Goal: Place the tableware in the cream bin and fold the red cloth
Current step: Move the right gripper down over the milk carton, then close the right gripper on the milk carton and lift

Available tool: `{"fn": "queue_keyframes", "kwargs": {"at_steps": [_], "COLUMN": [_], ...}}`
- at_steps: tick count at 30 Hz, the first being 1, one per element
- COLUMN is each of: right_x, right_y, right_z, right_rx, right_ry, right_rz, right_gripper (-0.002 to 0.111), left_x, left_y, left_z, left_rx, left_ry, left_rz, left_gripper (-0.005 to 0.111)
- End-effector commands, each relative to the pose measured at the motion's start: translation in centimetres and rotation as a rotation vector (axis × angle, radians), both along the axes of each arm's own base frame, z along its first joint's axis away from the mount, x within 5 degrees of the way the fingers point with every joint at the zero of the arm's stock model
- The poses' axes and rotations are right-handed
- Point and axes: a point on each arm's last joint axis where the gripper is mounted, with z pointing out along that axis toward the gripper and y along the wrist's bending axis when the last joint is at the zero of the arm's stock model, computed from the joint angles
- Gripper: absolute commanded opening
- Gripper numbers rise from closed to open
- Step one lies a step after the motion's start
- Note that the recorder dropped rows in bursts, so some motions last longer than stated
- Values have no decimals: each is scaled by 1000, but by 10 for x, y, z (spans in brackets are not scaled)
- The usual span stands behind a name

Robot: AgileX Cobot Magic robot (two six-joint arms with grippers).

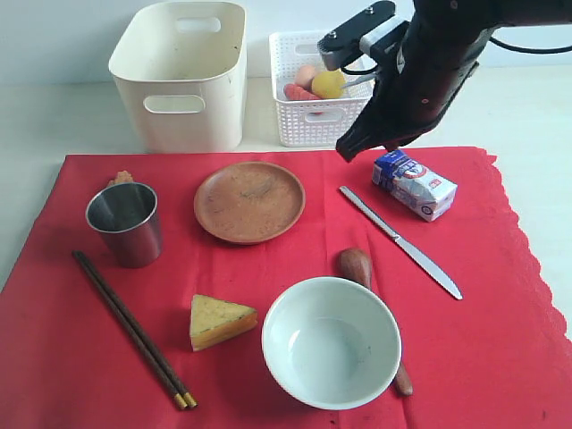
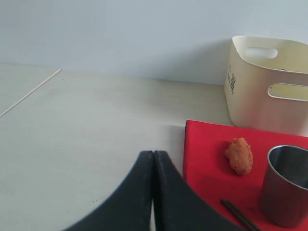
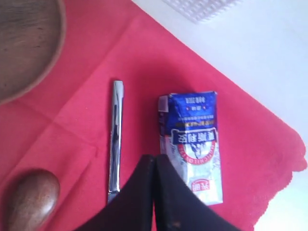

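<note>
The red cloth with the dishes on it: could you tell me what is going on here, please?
Nothing is packed yet: the steel cup, clay plate, bowl, knife, wooden spoon and chopsticks all lie on the flat red cloth, with the cream bin behind it. The right gripper hangs shut and empty over the cloth, near the milk carton and knife. The left gripper, also shut, is over bare table beside the cloth.

Steel cup [image 1: 125, 223]: brushed metal, dull sheen.
Plate [image 1: 249, 201]: brown clay, matt, faintly rough.
Bowl [image 1: 331, 342]: glazed, glossy, smooth.
Knife [image 1: 399, 241]: polished metal, bright.
Spoon [image 1: 355, 265]: wood, smooth, low gloss.
Chopsticks [image 1: 132, 327]: dark, matt.
Red cloth [image 1: 500, 340]: woven fabric, matt.
Cream bin [image 1: 223, 98]: smooth satin plastic.
Basket [image 1: 299, 125]: white plastic lattice.
Milk carton [image 1: 414, 184]: printed, glossy.
</note>
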Motion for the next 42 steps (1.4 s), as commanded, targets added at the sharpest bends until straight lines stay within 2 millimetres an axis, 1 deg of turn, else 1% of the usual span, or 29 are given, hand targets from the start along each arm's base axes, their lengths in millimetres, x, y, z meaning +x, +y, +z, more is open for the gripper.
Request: {"fn": "queue_keyframes", "kwargs": {"at_steps": [1, 4, 6, 8, 11, 12, 14, 15, 18, 19, 24, 27, 32, 34, 38, 42], "right_x": [10, 15, 18, 21, 28, 30, 32, 33, 35, 35, 33, 33, 35, 35, 40, 50], "right_y": [-12, -15, -15, -17, -22, -25, -28, -28, -27, -26, -22, -20, -18, -15, -16, -29], "right_z": [-7, -19, -26, -31, -38, -40, -44, -47, -54, -55, -61, -56, -42, -42, -52, -75], "right_rx": [-36, -69, -79, -95, -145, -162, -171, -183, -194, -192, -183, -173, -145, -131, -99, -75], "right_ry": [18, 30, 32, 13, -46, -69, -92, -93, -84, -83, -31, -29, -49, -41, -15, 46], "right_rz": [-47, -62, -106, -159, -257, -318, -384, -391, -374, -358, -276, -253, -226, -193, -171, -231], "right_gripper": [0, 0, 1, 5, 18, 26, 36, 44, 58, 61, 62, 62, 62, 62, 62, 62], "left_x": [0, 0, 0, 0, 0, 0, 0, 0, 0, 0, 0, 0, 0, 0, 0, 0], "left_y": [0, 0, 0, 0, 0, 0, 0, 0, 0, 0, 0, 0, 0, 0, 0, 0], "left_z": [1, 1, 1, 1, 1, 1, 1, 1, 1, 1, 1, 1, 1, 1, 1, 1], "left_rx": [-2, -2, -2, -2, -2, -2, -2, -2, -2, -2, -2, -2, -2, -2, -2, -2], "left_ry": [-11, -11, -11, -11, -11, -11, -11, -11, -11, -11, -11, -11, -11, -11, -11, -11], "left_rz": [3, 3, 3, 3, 3, 3, 3, 3, 3, 3, 3, 3, 3, 3, 3, 3], "left_gripper": [1, 1, 1, 1, 1, 1, 1, 1, 1, 1, 1, 1, 1, 1, 1, 1]}}
